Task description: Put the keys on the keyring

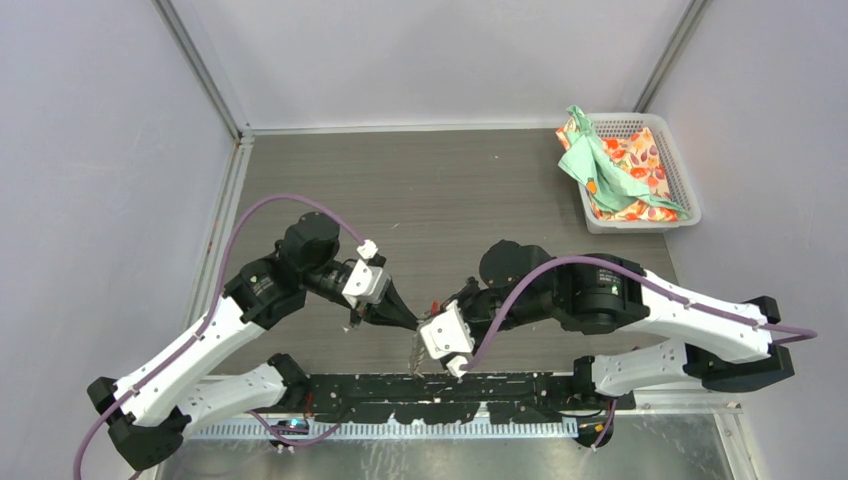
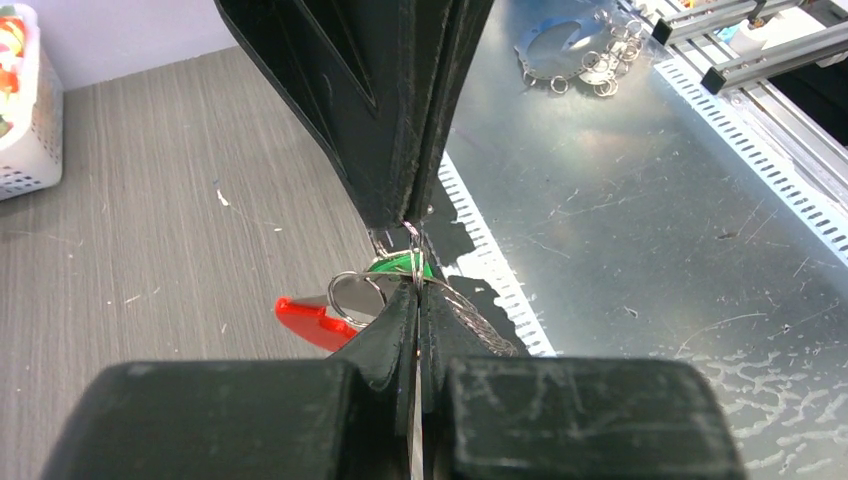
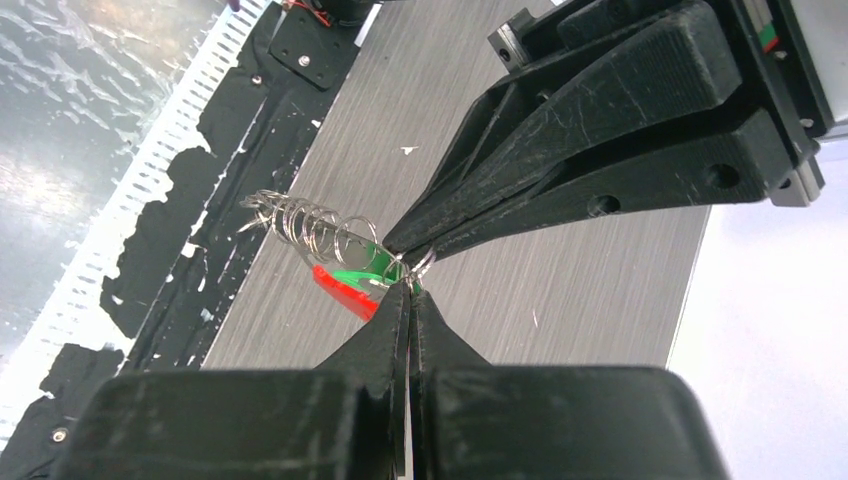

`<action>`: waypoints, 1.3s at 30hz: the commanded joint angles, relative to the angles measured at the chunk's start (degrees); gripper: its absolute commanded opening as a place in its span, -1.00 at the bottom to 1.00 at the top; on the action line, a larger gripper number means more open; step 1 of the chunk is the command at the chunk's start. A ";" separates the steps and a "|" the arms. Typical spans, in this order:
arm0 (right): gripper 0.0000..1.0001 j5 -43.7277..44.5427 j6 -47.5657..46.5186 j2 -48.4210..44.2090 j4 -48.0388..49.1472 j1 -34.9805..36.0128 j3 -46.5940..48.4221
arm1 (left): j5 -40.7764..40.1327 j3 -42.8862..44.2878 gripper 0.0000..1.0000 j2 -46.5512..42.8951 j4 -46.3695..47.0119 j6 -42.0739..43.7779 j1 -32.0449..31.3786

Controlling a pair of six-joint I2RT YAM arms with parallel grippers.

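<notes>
My two grippers meet tip to tip above the table's near edge. The left gripper (image 1: 408,323) is shut on the wire of the keyring (image 2: 480,325), whose grey chain loop hangs below (image 1: 418,355) with its red tab (image 2: 310,318). In the left wrist view the left gripper (image 2: 415,292) shows from below. The right gripper (image 1: 430,320) is shut on a thin ring beside the green-tagged key (image 3: 360,270). In the right wrist view the right gripper (image 3: 410,287) sits just under the chain coil (image 3: 310,225) and red tab (image 3: 345,292). The black-tagged key is out of view.
A white basket (image 1: 686,190) holding patterned and green cloths stands at the back right; its corner shows in the left wrist view (image 2: 25,150). A pile of spare rings (image 2: 585,60) lies on the metal sheet (image 2: 650,250) in front of the table.
</notes>
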 commanded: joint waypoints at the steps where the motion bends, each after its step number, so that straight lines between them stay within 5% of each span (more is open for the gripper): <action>1: -0.99 3.54 0.75 -2.69 7.89 0.07 0.68 | 0.84 0.00 -0.99 -0.50 0.68 -0.34 -0.17; 28: -0.99 4.92 1.30 -4.82 1.97 0.06 -1.24 | 0.72 -0.38 -0.99 -1.15 1.42 -1.11 -0.17; 39: -0.98 1.34 -0.14 -1.35 7.42 0.06 -0.13 | 0.80 -0.27 -0.99 -0.68 2.13 -1.24 -0.17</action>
